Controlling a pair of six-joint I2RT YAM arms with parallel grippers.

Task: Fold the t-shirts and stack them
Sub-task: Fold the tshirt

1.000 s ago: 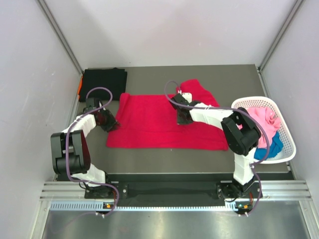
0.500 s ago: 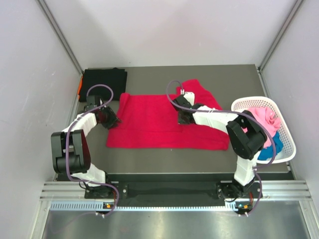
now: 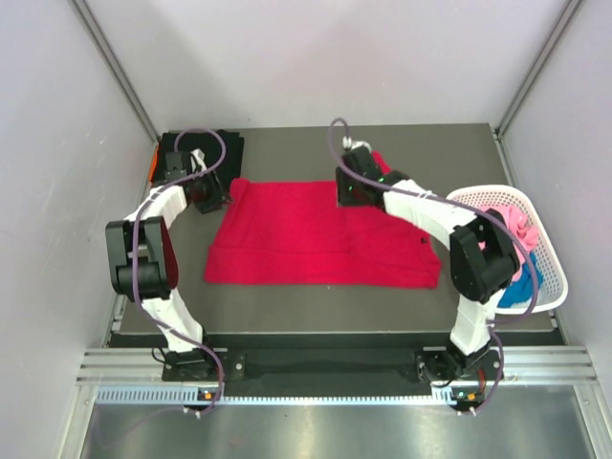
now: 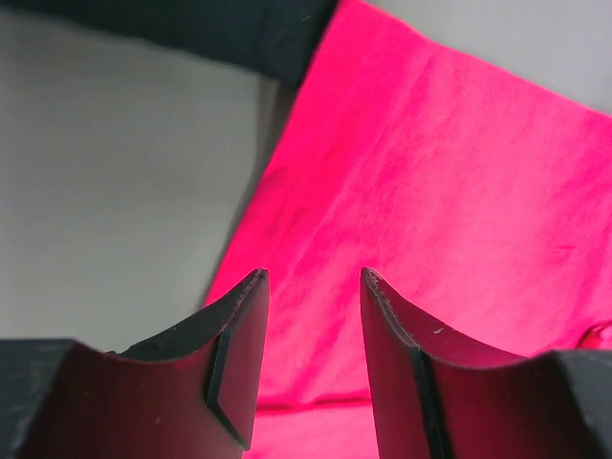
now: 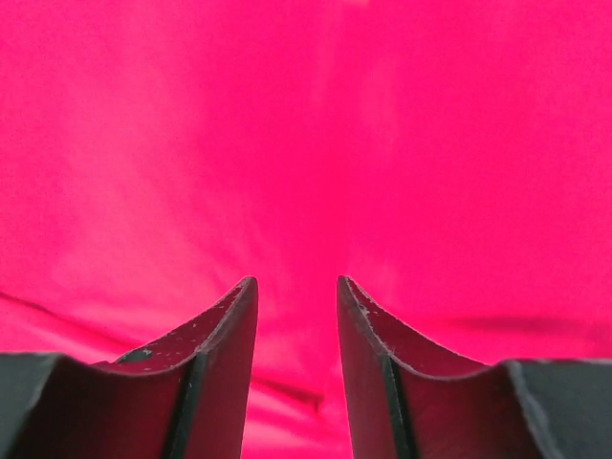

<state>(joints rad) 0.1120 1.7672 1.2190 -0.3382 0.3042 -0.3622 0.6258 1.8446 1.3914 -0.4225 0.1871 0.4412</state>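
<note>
A bright red t-shirt (image 3: 306, 239) lies spread flat across the middle of the table. My left gripper (image 3: 214, 195) is open at the shirt's far left corner. In the left wrist view (image 4: 314, 277) its jaws stand apart just above the red cloth (image 4: 459, 172), near its left edge. My right gripper (image 3: 350, 191) is open over the shirt's far edge. In the right wrist view (image 5: 296, 282) red cloth (image 5: 306, 115) fills the frame. A folded black t-shirt (image 3: 229, 148) lies at the far left on an orange one (image 3: 153, 167), and also shows in the left wrist view (image 4: 239, 33).
A white lattice basket (image 3: 478, 192) stands at the right edge of the table and holds a pink shirt (image 3: 521, 225) and a blue shirt (image 3: 526, 287). Grey walls close in the table on the left, back and right.
Both grippers moved toward the back of the table: the left from the shirt's left edge to its far left corner, the right from mid-shirt to the far edge. The shirt's back sleeve still sticks out.
</note>
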